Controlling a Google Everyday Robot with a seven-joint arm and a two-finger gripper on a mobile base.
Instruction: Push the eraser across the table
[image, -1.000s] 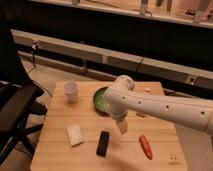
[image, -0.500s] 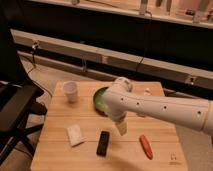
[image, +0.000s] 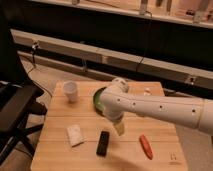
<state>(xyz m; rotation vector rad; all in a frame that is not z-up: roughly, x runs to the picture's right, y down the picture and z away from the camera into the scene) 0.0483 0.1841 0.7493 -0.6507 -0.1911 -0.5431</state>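
Item: eraser (image: 103, 143), lying toward the 6 o'clock edge of the table (image: 55, 122); unpushed, by my judgement. My gripper (image: 119, 128) hangs near its 1 o'clock, seemingly not touching; spread or pressed together, I cannot tell. Remaining: contact, whole push

White cup (image: 70, 91), green bowl (image: 98, 100), pale block (image: 75, 135), red carrot (image: 146, 146)

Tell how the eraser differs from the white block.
The eraser is black; the white block is pale. The eraser is long and narrow; the white block is squarish. The eraser lies close to the gripper, hanging by its far end; the white block lies farther off. Both lie flat on the table.
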